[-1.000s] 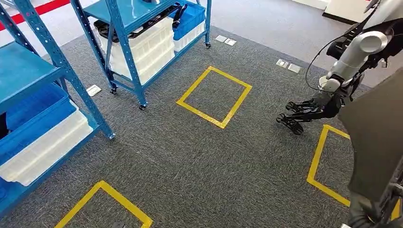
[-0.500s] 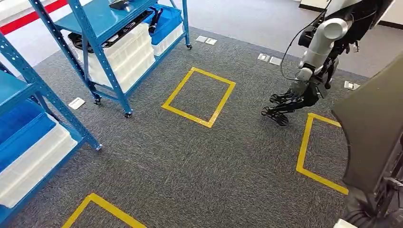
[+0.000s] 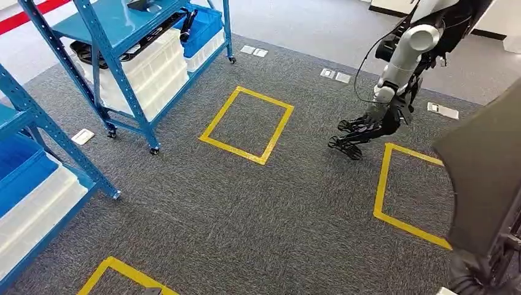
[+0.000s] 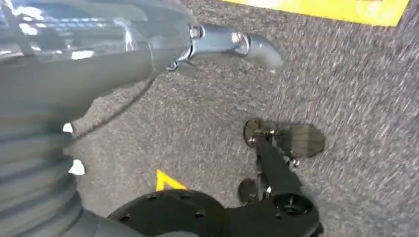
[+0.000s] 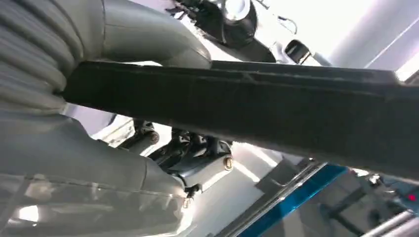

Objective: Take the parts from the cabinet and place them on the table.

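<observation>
1. The right hand (image 5: 123,163) has its fingers (image 5: 197,153) clamped on a dark flat part (image 5: 276,113). The grey thumb lies on one face and the darker fingers press the other.
2. In the head view the same part (image 3: 485,166) is a broad dark slab at the right edge of the frame, held up above the carpet (image 3: 246,215).
3. The left hand (image 4: 217,44) hangs over the carpet. Its thumb juts out free with nothing against it, and the hand is holding nothing.
4. A yellow tape square (image 3: 246,126) is marked on the carpet at the centre of the frame. Another lies at the right, partly hidden behind the part.
5. A blue cabinet (image 3: 123,24) on castors stands at the upper left. It holds white bins (image 3: 153,67) and a blue bin (image 3: 206,24).
6. A second blue rack (image 3: 37,123) fills the left edge of the frame.
7. At the upper right another robot's silver arm (image 3: 405,52) hangs down. That robot's dark feet are on the carpet.
</observation>
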Tool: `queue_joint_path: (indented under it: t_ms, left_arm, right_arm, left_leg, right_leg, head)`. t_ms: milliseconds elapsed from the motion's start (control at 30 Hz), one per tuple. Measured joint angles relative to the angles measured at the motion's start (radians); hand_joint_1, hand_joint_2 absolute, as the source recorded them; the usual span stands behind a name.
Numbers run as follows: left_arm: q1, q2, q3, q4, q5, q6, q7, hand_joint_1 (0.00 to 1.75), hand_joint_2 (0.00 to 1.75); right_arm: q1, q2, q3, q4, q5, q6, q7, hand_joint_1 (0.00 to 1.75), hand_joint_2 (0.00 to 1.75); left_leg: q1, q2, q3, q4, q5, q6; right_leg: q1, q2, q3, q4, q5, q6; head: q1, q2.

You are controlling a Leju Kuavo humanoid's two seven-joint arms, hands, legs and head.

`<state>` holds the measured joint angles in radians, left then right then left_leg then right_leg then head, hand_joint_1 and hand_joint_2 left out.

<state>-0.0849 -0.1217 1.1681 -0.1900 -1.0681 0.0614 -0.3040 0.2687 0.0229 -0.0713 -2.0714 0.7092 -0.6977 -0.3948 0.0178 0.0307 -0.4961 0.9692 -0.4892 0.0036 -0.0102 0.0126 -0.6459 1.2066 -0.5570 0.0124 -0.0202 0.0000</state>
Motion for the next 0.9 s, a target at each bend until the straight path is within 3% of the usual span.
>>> queue_joint_path:
  t_ms: [33, 67, 100, 200, 233, 267, 300, 333, 400, 433, 467, 500, 533, 567, 600, 633, 700, 733, 767, 800, 833, 900]
  left_arm:
    - [-0.001, 0.000, 0.000, 0.000, 0.000, 0.000, -0.001, 0.00, 1.75]
    - [-0.001, 0.000, 0.000, 0.000, 0.000, 0.000, -0.001, 0.00, 1.75]
    - [-0.001, 0.000, 0.000, 0.000, 0.000, 0.000, -0.001, 0.00, 1.75]
    - [-0.001, 0.000, 0.000, 0.000, 0.000, 0.000, 0.000, 0.00, 1.75]
    - [-0.003, -0.001, 0.000, 0.000, 0.000, 0.000, 0.000, 0.00, 1.75]
    - [-0.004, -0.002, 0.000, 0.000, 0.001, 0.000, 0.000, 0.00, 1.75]
    - [-0.004, -0.002, 0.000, 0.000, 0.002, 0.000, 0.000, 0.00, 1.75]
    - [-0.004, -0.002, 0.000, 0.000, 0.003, 0.000, 0.000, 0.00, 1.75]
    - [0.000, -0.003, 0.000, 0.001, 0.003, 0.000, 0.001, 0.00, 1.75]
    - [0.002, -0.003, 0.001, 0.001, 0.003, 0.000, 0.001, 0.00, 1.75]
    - [0.002, -0.003, 0.001, 0.001, 0.003, 0.000, 0.001, 0.00, 1.75]
    - [0.002, -0.003, 0.001, 0.001, 0.003, 0.000, 0.001, 0.00, 1.75]
    - [0.001, -0.003, 0.001, 0.001, 0.003, 0.000, 0.001, 0.00, 1.75]
    - [0.001, -0.003, 0.001, 0.001, 0.003, 0.000, 0.001, 0.00, 1.75]
    - [0.001, -0.003, 0.001, 0.001, 0.003, 0.000, 0.001, 0.00, 1.75]
    - [0.001, -0.003, 0.001, 0.001, 0.003, 0.000, 0.001, 0.00, 1.75]
    - [0.001, -0.004, 0.001, 0.001, 0.003, 0.000, 0.004, 0.00, 1.75]
    - [-0.002, -0.005, 0.001, 0.001, 0.003, 0.000, 0.005, 0.00, 1.75]
    - [-0.004, -0.006, 0.001, 0.001, 0.002, 0.000, 0.008, 0.00, 1.75]
    - [-0.004, -0.007, 0.001, 0.000, 0.000, 0.001, 0.010, 0.00, 1.75]
    - [-0.002, -0.007, 0.001, 0.001, -0.001, 0.000, 0.013, 0.00, 1.75]
    - [0.002, -0.008, 0.001, 0.001, -0.005, 0.000, 0.023, 0.00, 1.75]
  right_arm:
    - [-0.001, 0.000, 0.000, 0.000, 0.000, 0.000, -0.001, 1.34, 1.75]
    - [-0.002, -0.001, 0.000, 0.000, -0.002, 0.000, -0.001, 1.34, 1.75]
    - [-0.004, -0.002, 0.000, 0.000, -0.003, 0.000, -0.001, 1.34, 1.75]
    - [-0.005, -0.003, -0.001, 0.000, -0.009, -0.001, -0.002, 1.34, 1.75]
    - [-0.004, -0.004, -0.002, 0.000, -0.009, -0.001, -0.002, 1.34, 1.75]
    - [-0.003, -0.004, -0.001, 0.000, -0.009, -0.001, -0.002, 1.34, 1.75]
    - [-0.005, -0.004, -0.002, 0.000, -0.009, -0.001, -0.003, 1.34, 1.75]
    - [-0.006, -0.004, -0.002, 0.000, -0.010, 0.000, -0.002, 1.34, 1.75]
    - [-0.005, -0.004, -0.002, 0.000, -0.010, -0.001, -0.002, 1.34, 1.75]
    - [-0.003, -0.004, -0.002, 0.000, -0.010, -0.001, -0.002, 1.34, 1.75]
    - [-0.001, -0.004, -0.002, 0.000, -0.010, -0.001, -0.002, 1.34, 1.75]
    - [0.000, -0.004, -0.002, 0.000, -0.011, -0.001, -0.002, 1.34, 1.75]
    - [0.000, -0.004, -0.002, 0.000, -0.011, -0.001, -0.002, 1.34, 1.75]
    - [-0.001, -0.004, -0.002, 0.000, -0.011, -0.001, -0.002, 1.34, 1.75]
    - [-0.001, -0.004, -0.002, 0.000, -0.011, -0.001, -0.002, 1.34, 1.75]
    - [-0.002, -0.006, -0.003, 0.000, -0.012, 0.000, -0.002, 1.34, 1.75]
    - [0.000, -0.007, 0.000, 0.000, -0.012, 0.000, -0.002, 1.34, 1.75]
    - [0.004, -0.010, 0.000, 0.000, -0.012, 0.000, 0.000, 1.34, 1.75]
    - [0.009, -0.013, -0.001, 0.000, -0.012, 0.000, 0.003, 1.34, 1.75]
    - [0.012, -0.014, 0.000, 0.000, -0.011, -0.001, 0.007, 1.34, 1.75]
    - [0.011, -0.018, 0.000, 0.000, -0.007, -0.001, 0.010, 1.34, 1.75]
    - [0.017, -0.021, 0.001, 0.000, 0.003, -0.001, 0.022, 1.34, 1.75]
  left_leg:
    - [0.001, 0.007, 0.002, 0.000, -0.001, -0.001]
    - [0.001, 0.011, 0.005, 0.000, -0.002, -0.003]
    - [-0.004, 0.016, 0.010, 0.001, -0.007, -0.009]
    - [0.001, 0.039, 0.022, -0.010, -0.013, -0.031]
    - [0.000, 0.050, 0.029, -0.014, -0.014, -0.038]
    - [0.003, 0.036, 0.029, -0.002, -0.017, -0.047]
    - [0.001, 0.006, 0.012, 0.037, -0.048, -0.044]
    - [-0.001, -0.013, -0.023, 0.114, -0.095, -0.042]
    - [-0.002, -0.027, -0.114, 0.296, -0.172, -0.042]
    - [-0.002, -0.028, -0.140, 0.340, -0.178, -0.042]
    - [-0.002, -0.028, -0.142, 0.332, -0.162, -0.040]
    - [-0.002, -0.029, -0.118, 0.273, -0.124, -0.038]
    - [-0.001, -0.036, -0.072, 0.172, -0.074, -0.036]
    - [0.000, -0.061, -0.025, 0.075, -0.036, -0.034]
    - [0.003, -0.131, 0.010, 0.005, -0.021, -0.033]
    - [-0.004, -0.140, 0.016, -0.008, -0.011, -0.026]
    - [-0.011, -0.110, 0.020, -0.008, -0.011, -0.018]
    - [-0.012, -0.097, 0.023, -0.010, -0.009, -0.009]
    - [-0.007, -0.078, 0.024, -0.018, 0.000, 0.001]
    - [-0.007, -0.066, 0.028, -0.020, 0.000, 0.005]
    - [-0.007, -0.052, 0.028, -0.020, -0.001, 0.008]
    - [-0.007, -0.019, 0.027, -0.022, -0.002, 0.008]
  right_leg:
    - [0.000, -0.009, 0.051, -0.096, 0.042, -0.001]
    - [0.001, -0.035, 0.106, -0.192, 0.074, -0.003]
    - [0.005, -0.077, 0.133, -0.250, 0.078, -0.005]
    - [0.017, -0.050, 0.128, -0.245, 0.077, -0.009]
    - [0.018, -0.038, 0.129, -0.252, 0.081, -0.016]
    - [0.004, -0.029, 0.137, -0.259, 0.096, -0.027]
    - [0.005, -0.023, 0.136, -0.259, 0.095, -0.034]
    - [0.005, -0.014, 0.137, -0.259, 0.096, -0.040]
    - [0.008, 0.006, 0.134, -0.259, 0.096, -0.043]
    - [0.009, 0.016, 0.134, -0.259, 0.096, -0.044]
    - [0.009, 0.028, 0.134, -0.259, 0.096, -0.043]
    - [0.009, 0.041, 0.134, -0.259, 0.096, -0.042]
    - [0.008, 0.054, 0.136, -0.258, 0.097, -0.040]
    - [0.006, 0.064, 0.139, -0.258, 0.098, -0.038]
    - [0.004, 0.073, 0.140, -0.256, 0.097, -0.032]
    - [0.014, 0.087, 0.139, -0.252, 0.088, -0.024]
    - [0.009, 0.108, 0.137, -0.257, 0.089, -0.017]
    - [0.005, 0.122, 0.136, -0.259, 0.091, -0.009]
    - [0.005, 0.106, 0.136, -0.252, 0.090, -0.010]
    - [0.005, 0.050, 0.122, -0.222, 0.066, -0.010]
    - [0.004, 0.023, 0.090, -0.160, 0.026, -0.006]
    - [0.001, 0.007, 0.002, 0.014, -0.054, 0.000]
  head:
    - [0.000, 0.000]
    - [0.000, 0.000]
    - [0.002, 0.000]
    - [0.001, 0.000]
    - [0.003, 0.000]
    - [0.000, 0.000]
    - [-0.005, 0.000]
    - [-0.009, 0.000]
    - [-0.016, 0.000]
    - [-0.018, 0.000]
    - [-0.019, 0.000]
    - [-0.021, 0.000]
    - [-0.023, 0.000]
    - [-0.026, 0.000]
    - [-0.029, 0.000]
    - [-0.031, 0.000]
    - [-0.015, 0.000]
    - [-0.016, 0.000]
    - [-0.018, 0.000]
    - [-0.012, 0.000]
    - [-0.003, 0.000]
    - [-0.002, 0.000]
